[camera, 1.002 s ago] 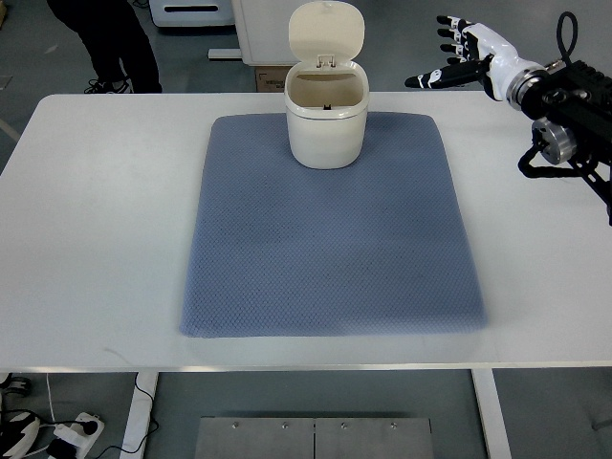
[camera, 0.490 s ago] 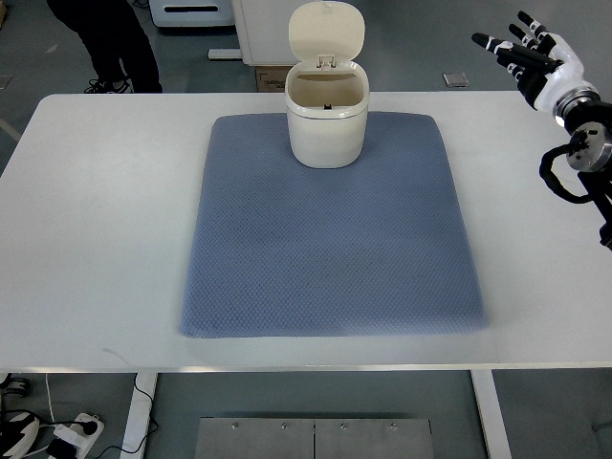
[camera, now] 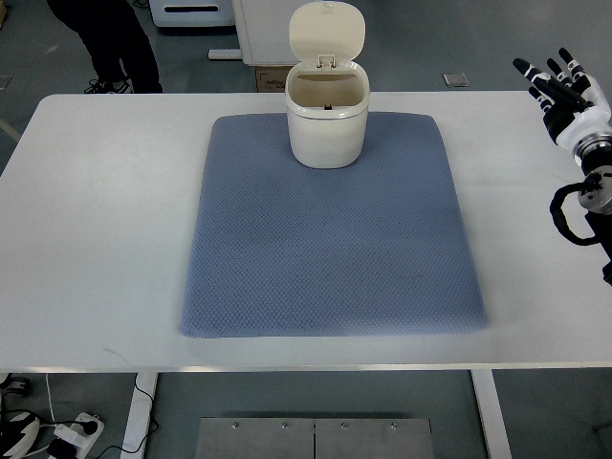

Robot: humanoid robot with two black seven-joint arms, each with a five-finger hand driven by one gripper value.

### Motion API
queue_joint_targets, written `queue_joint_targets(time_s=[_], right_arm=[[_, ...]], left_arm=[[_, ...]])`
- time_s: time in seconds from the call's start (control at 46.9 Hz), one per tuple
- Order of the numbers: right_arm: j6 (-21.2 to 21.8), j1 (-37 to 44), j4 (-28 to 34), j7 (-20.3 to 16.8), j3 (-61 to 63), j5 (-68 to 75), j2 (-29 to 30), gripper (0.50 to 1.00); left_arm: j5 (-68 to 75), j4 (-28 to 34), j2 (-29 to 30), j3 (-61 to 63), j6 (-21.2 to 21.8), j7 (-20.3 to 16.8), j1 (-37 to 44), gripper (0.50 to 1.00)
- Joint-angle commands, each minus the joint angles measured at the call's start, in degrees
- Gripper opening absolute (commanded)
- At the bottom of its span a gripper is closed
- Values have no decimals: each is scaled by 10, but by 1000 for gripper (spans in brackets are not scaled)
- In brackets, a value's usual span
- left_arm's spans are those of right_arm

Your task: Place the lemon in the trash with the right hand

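Though empty, right hand [camera: 566, 91] fingers splayed.

A white table [camera: 96, 239] fills most of the frame, its far edge running across the upper part and its near edge across the lower part, where the legs and a crossbar show below. A blue-grey textured mat [camera: 330, 239] lies flat on it, centred, reaching from near the far edge down toward the near edge, with bare tabletop to its left and right. A cream trash bin [camera: 327, 124] stands upright at the upper middle of the mat, its hinged lid tipped up and back, its mouth open.
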Motion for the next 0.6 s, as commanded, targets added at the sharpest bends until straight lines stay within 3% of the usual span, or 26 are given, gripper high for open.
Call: queue_joint_targets(time_s=[0.0,0.256,0.576], right_arm=[[1,-20,4,12,-1,-1,1,1000],[-2,-75,72,82,48,3,49,1000],[-2,-98,87,84,61,3,100,1000]], left_arm=[[0,0,0,0,0,0,1,1000],[0,0,0,0,0,0,0,1000],[0,0,0,0,0,0,1,1000]])
